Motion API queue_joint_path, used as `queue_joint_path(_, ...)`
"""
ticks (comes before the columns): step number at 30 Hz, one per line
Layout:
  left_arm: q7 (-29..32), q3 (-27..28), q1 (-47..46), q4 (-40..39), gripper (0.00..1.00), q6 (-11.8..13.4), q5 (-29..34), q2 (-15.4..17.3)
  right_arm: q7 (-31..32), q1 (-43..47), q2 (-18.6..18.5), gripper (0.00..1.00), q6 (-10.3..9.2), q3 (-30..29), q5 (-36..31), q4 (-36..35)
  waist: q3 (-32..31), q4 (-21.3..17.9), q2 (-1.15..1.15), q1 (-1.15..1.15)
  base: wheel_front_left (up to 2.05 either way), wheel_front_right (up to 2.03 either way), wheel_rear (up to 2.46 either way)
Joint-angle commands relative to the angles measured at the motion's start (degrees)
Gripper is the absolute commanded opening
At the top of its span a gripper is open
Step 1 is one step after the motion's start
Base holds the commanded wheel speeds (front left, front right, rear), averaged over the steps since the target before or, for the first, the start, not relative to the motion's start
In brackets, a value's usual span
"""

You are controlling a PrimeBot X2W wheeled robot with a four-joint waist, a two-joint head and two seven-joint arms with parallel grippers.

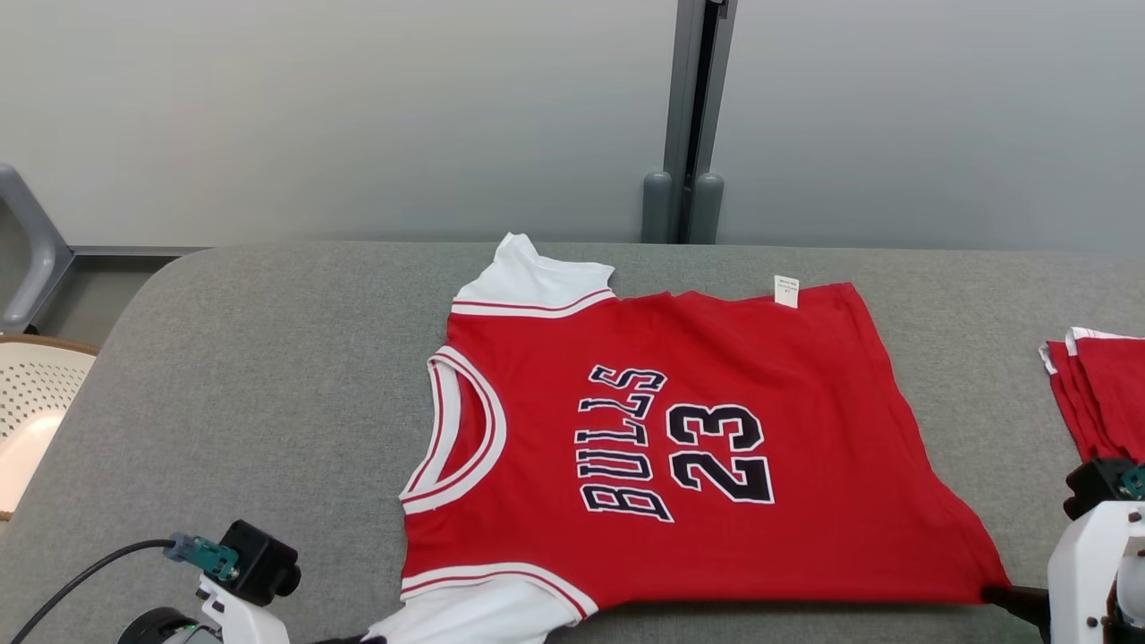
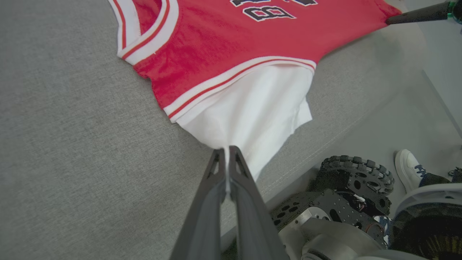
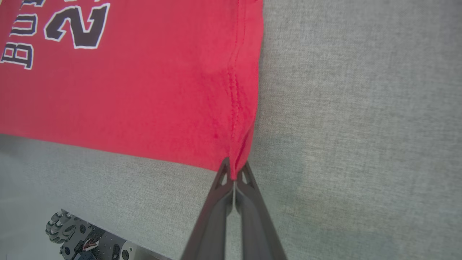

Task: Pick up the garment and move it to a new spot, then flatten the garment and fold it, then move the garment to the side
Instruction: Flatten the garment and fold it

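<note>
The garment (image 1: 680,429) is a red jersey with white sleeves and dark "BULLS 23" lettering, spread flat on the grey table (image 1: 268,402). Its neck points to the left of the head view. My left gripper (image 2: 226,151) is shut on the edge of the near white sleeve (image 2: 252,112), close to the table's front edge. At the near hem corner (image 3: 238,159) of the red cloth, my right gripper (image 3: 235,172) is shut, its dark fingertip showing at the garment's lower right corner (image 1: 997,592).
A stack of folded red garments (image 1: 1096,394) lies at the table's right edge. A pale perforated chair (image 1: 31,394) stands off the left side. The robot's wheeled base (image 2: 346,187) and a person's shoe (image 2: 408,169) show below the table's front edge.
</note>
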Motion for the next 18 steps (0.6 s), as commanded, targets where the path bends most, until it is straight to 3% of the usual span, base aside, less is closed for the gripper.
queue_joint_path(1, 1.6, -0.4, 0.9, -1.3, 0.0, -0.1, -1.5, 1.5, 1.5, 0.7, -1.2, 0.0, -0.11, 0.2, 0.8, -0.8, -0.2, -0.2, 0.0, 0.0, 0.0, 0.0, 0.0)
queue_joint_path(6, 5.9, -1.6, 1.6, -5.3, 0.0, 0.2, -4.2, 4.2, 6.0, 1.3, -3.8, 0.0, -0.11, 0.2, 2.8, -3.8, -0.4, -0.6, 0.0, 0.0, 0.0, 0.0, 0.0)
queue_joint_path(10, 6.3, -0.9, 1.1, -7.6, 0.0, 1.5, -5.1, 4.5, 7.6, 0.5, -5.8, 0.0, -0.11, -0.4, 3.4, -5.7, -0.3, -0.8, 0.0, 0.0, 0.0, 0.0, 0.0)
queue_joint_path(18, 4.6, 0.5, -1.3, -7.3, 0.0, 3.4, -2.3, 4.3, 6.4, -2.1, -5.3, 0.0, -0.11, -2.6, 2.6, -6.4, 0.0, -1.1, 0.0, 0.0, 0.0, 0.0, 0.0)
